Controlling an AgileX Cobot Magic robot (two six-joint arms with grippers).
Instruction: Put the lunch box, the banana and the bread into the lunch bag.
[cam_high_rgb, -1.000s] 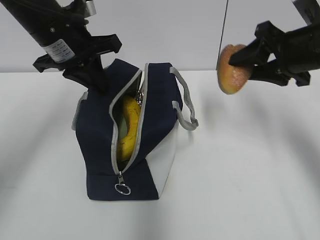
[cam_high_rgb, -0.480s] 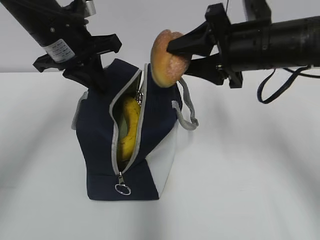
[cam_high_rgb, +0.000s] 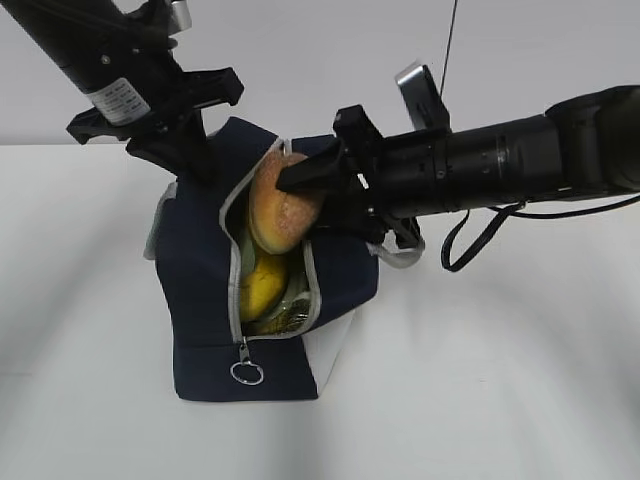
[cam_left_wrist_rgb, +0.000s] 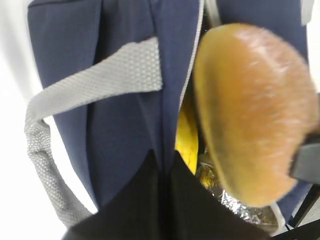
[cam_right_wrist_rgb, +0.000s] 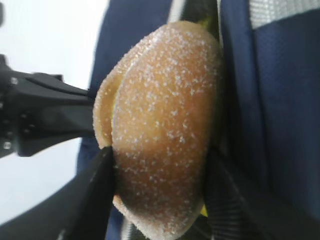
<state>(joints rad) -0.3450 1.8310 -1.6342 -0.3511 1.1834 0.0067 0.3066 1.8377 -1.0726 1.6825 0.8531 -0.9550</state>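
While the right gripper (cam_high_rgb: 300, 190) clamps the bread (cam_high_rgb: 278, 205), an oval roll with a grainy golden-brown crust, the roll sits in the open zipper mouth of the lunch bag (cam_high_rgb: 200, 290), a boxy navy fabric bag trimmed in grey webbing. At 6 o'clock from the roll, the smooth yellow banana (cam_high_rgb: 262, 285) lies inside. At the bag's 11 o'clock corner, the left gripper (cam_high_rgb: 185, 150) is closed, pinching the fabric.

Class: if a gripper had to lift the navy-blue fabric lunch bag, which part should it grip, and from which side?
Probably the grey webbing handle on the navy-blue fabric lunch bag, approached from above on the bag's left flank: it arches clear of the fabric as a loop, while the zipper mouth is blocked by the bread.
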